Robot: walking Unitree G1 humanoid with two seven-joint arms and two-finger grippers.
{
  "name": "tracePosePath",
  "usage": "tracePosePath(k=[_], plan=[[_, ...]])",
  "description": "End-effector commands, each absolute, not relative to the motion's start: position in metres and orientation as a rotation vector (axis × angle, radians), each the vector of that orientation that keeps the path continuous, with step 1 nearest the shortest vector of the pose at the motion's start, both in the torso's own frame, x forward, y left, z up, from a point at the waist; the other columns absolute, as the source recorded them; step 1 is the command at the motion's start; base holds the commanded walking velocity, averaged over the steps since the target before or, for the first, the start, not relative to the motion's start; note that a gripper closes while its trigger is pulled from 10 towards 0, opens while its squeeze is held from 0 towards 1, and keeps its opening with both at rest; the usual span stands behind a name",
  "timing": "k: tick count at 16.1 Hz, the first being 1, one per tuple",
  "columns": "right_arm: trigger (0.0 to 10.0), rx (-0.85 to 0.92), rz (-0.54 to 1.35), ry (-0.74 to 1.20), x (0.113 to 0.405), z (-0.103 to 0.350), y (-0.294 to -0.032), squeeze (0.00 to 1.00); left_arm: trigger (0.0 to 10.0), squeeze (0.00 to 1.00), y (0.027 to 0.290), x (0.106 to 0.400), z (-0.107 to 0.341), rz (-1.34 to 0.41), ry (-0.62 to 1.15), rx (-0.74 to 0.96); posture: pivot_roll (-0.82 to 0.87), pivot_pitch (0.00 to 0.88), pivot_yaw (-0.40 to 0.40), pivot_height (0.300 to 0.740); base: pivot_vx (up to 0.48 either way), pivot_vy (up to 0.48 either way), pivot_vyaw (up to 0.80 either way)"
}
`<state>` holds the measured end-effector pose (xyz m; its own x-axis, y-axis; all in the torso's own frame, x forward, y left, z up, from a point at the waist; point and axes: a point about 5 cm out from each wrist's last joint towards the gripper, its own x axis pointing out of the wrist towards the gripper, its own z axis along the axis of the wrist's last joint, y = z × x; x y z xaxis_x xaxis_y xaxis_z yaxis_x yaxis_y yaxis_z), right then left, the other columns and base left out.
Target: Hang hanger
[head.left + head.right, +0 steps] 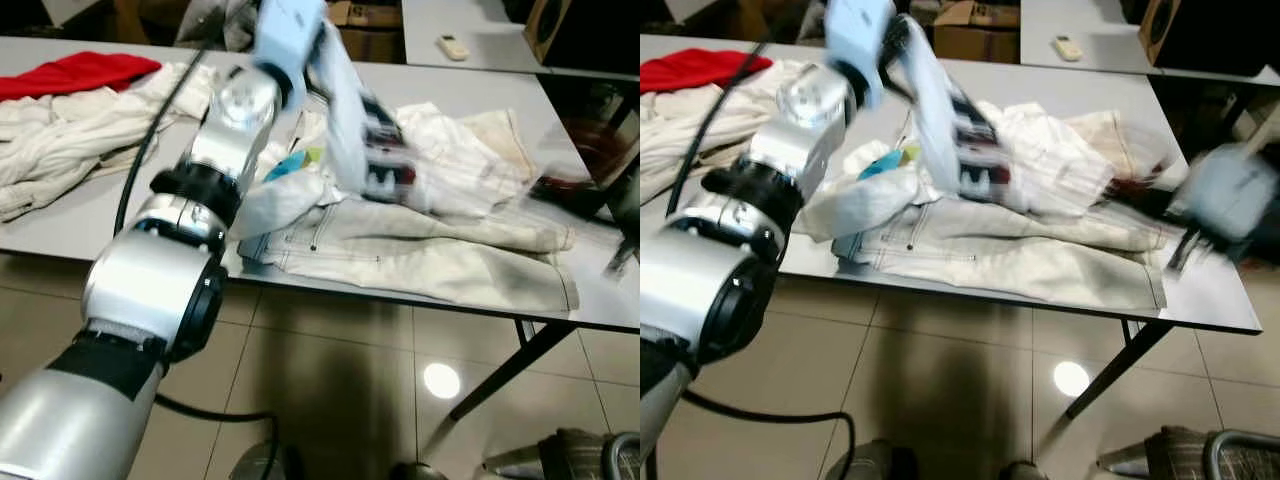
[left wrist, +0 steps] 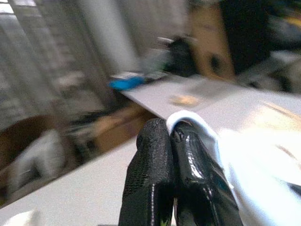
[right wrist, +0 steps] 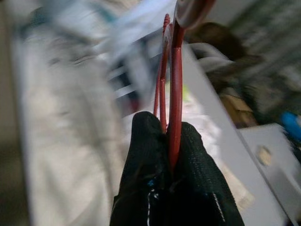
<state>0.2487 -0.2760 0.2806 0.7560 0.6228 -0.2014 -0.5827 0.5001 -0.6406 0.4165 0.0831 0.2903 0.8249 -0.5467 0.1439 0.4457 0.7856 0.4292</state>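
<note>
Right gripper: clenching the red hanger, its long axis pointing away along the fingers.
Left gripper: pinching white cloth above the table.

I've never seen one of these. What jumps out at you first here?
The big silver left arm reaching over the grey table, its left gripper pinching white cloth. Cream clothes sprawl across the table. The right gripper clamps a thin red hanger.
</note>
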Motion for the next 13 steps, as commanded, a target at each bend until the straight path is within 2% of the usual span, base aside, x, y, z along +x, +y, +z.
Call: tracePosePath(k=[1,2,3,4,7,8,9,10,11,13], plan=[[10.0,-0.675,0.664,-0.103,0.247,0.289,-0.275,0.00,10.0,0.00,0.085,0.409,0.275,-0.751,-0.203,0.459,-0.02,0.010,0.060,0.740,0.000,0.000,0.00],[10.0,-0.629,0.631,-0.114,0.245,0.287,-0.273,0.00,10.0,0.26,0.087,0.402,0.265,-0.889,-0.156,0.468,-0.02,0.010,0.060,0.740,0.000,0.000,0.00],[10.0,-0.602,0.607,-0.102,0.244,0.283,-0.273,0.00,10.0,0.73,0.090,0.397,0.261,-0.935,-0.142,0.488,-0.01,0.017,0.047,0.740,0.000,0.000,0.00],[10.0,-0.554,0.547,-0.088,0.246,0.276,-0.272,0.00,10.0,1.00,0.096,0.386,0.253,-1.026,-0.095,0.502,-0.01,0.023,0.043,0.740,0.000,0.000,0.00],[10.0,-0.387,0.372,-0.091,0.254,0.269,-0.274,0.00,10.0,1.00,0.120,0.364,0.250,-1.163,-0.013,0.596,0.01,0.036,0.041,0.740,0.000,0.000,0.00],[10.0,-0.345,0.306,-0.098,0.257,0.266,-0.272,0.00,10.0,1.00,0.144,0.353,0.250,-1.207,0.056,0.683,0.01,0.040,0.039,0.740,0.000,0.000,0.00],[10.0,-0.282,0.308,-0.103,0.256,0.265,-0.266,0.00,10.0,1.00,0.157,0.345,0.251,-1.222,0.099,0.688,0.01,0.038,0.037,0.740,0.000,0.000,0.00],[10.0,-0.160,0.289,-0.111,0.254,0.262,-0.252,0.00,10.0,1.00,0.178,0.321,0.259,-1.247,0.174,0.601,0.01,0.041,0.039,0.740,0.000,0.000,0.00],[10.0,-0.133,0.282,-0.111,0.254,0.261,-0.248,0.00,10.0,1.00,0.183,0.316,0.262,-1.251,0.173,0.568,0.01,0.041,0.039,0.740,0.000,0.000,0.00],[10.0,-0.057,0.242,-0.142,0.256,0.260,-0.237,0.00,10.0,1.00,0.197,0.321,0.287,-1.086,-0.025,0.465,0.02,0.053,0.035,0.740,0.000,0.000,0.00]])
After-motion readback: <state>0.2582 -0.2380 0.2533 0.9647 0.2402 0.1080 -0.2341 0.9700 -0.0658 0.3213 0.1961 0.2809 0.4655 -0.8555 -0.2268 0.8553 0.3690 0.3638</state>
